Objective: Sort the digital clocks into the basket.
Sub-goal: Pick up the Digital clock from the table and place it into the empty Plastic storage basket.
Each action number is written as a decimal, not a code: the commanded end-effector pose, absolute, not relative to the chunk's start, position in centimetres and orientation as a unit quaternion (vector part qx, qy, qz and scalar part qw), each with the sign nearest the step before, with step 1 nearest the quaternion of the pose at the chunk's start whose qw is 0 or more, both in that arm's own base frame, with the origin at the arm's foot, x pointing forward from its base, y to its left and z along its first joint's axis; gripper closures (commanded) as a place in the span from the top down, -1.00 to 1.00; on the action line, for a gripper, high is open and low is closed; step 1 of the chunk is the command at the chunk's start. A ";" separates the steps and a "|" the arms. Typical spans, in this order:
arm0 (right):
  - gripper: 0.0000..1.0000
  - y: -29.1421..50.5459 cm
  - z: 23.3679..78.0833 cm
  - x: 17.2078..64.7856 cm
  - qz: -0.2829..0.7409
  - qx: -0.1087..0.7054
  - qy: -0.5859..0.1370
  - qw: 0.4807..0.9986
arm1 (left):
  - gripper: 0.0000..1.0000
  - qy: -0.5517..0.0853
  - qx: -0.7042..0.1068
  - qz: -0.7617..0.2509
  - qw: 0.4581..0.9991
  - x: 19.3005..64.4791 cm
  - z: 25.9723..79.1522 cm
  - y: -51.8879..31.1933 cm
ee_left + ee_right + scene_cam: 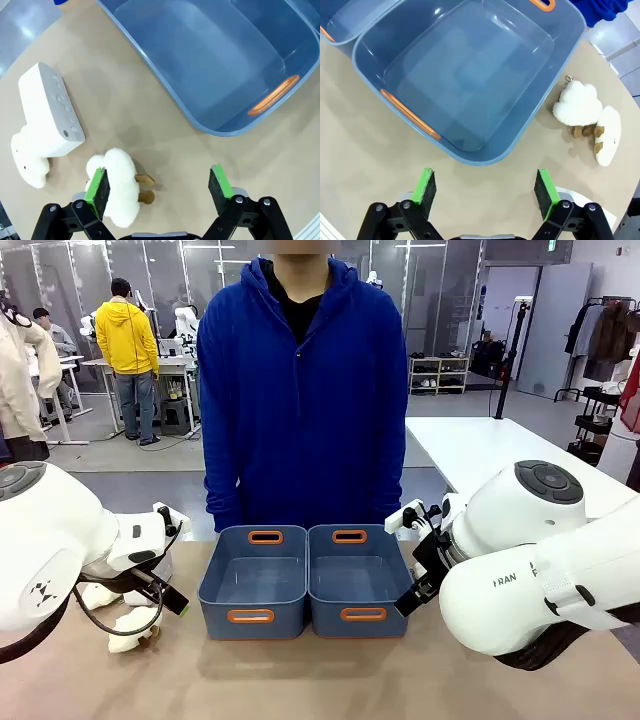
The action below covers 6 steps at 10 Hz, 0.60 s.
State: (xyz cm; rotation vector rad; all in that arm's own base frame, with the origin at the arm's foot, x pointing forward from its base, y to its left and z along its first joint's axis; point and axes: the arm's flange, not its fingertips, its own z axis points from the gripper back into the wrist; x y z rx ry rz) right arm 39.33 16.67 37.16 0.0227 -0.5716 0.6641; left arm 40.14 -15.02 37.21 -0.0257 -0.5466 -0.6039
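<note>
One digital clock (47, 110), a white rounded box, lies on the table with its grey-buttoned side up and its display not showing. My left gripper (157, 187) hovers open above the table to the clock's right, with nothing between its green pads. The left finger (97, 187) hangs over a fluffy white toy (120, 192). The basket (255, 580) and its identical twin (357, 580) stand side by side mid-table, both empty. The left gripper (172, 595) is left of the pair. My right gripper (412, 592) is to their right, open and empty (485, 187) beside the right-hand bin (465, 75).
A second white plush (30, 165) touches the clock's lower end. Two more white plush toys (577, 105) (607, 135) lie beside the right bin. A person in a blue hoodie (300, 390) stands at the far edge, behind the bins. Bare tabletop (320, 680) lies in front.
</note>
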 end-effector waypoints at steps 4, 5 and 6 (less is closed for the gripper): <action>1.00 16.7 37.2 39.3 0.322 0.011 -0.277 0.905 | 1.00 -0.266 -0.013 -0.294 0.918 40.1 37.2 -15.0; 1.00 16.7 37.2 39.3 0.322 0.011 -0.277 0.905 | 1.00 -0.266 -0.013 -0.294 0.918 40.1 37.2 -15.0; 1.00 16.7 37.2 39.3 0.322 0.011 -0.277 0.905 | 1.00 -0.266 -0.013 -0.294 0.918 40.1 37.2 -15.0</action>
